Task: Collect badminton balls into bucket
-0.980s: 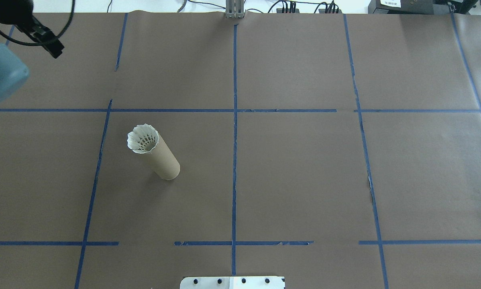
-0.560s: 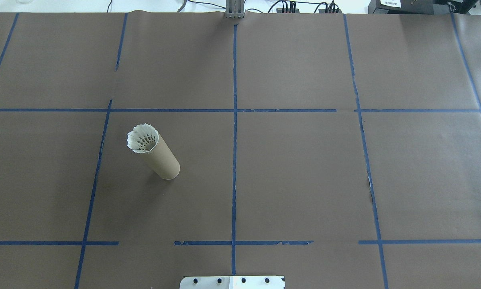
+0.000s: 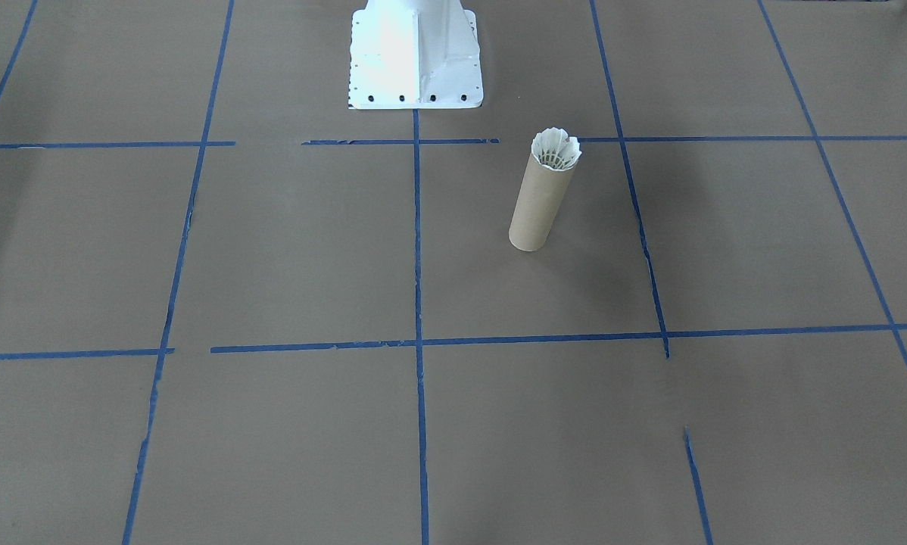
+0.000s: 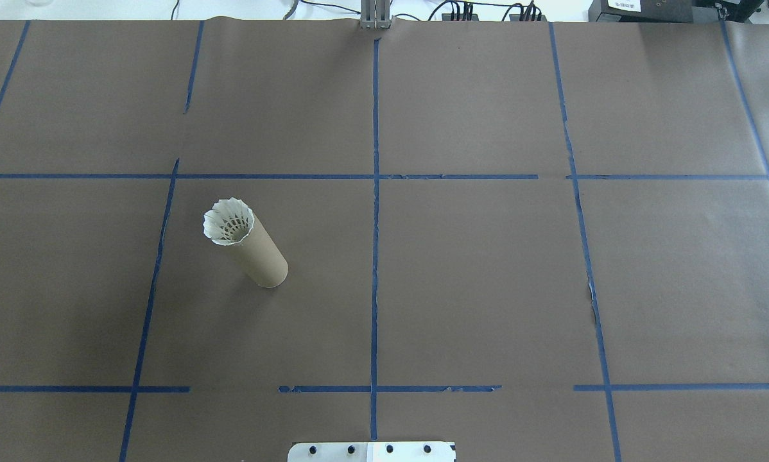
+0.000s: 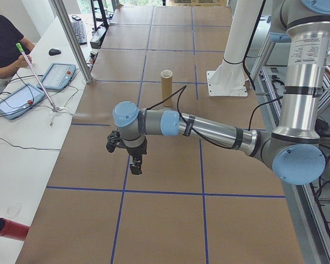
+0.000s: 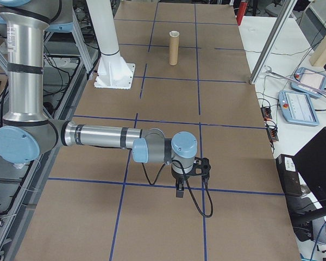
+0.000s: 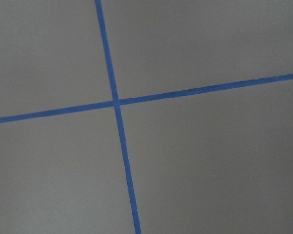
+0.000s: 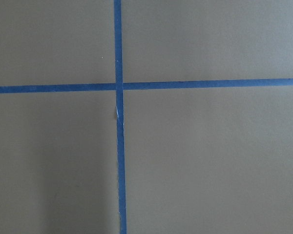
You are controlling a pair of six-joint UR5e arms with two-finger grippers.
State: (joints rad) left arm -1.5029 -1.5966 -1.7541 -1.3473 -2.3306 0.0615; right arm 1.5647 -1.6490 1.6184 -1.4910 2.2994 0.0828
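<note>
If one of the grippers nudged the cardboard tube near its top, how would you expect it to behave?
The cardboard tube stands upright, tall and narrow on a small base, so a high push would probably tip it rather than slide it. Once down, its round wall would likely let it roll. It looks like thin, light cardboard, and the shuttlecock seated in its mouth probably adds little weight.

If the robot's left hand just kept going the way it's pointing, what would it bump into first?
It points down, so the left hand would probably meet the brown table cover, near a blue tape cross. Nothing else shows beneath it.
</note>
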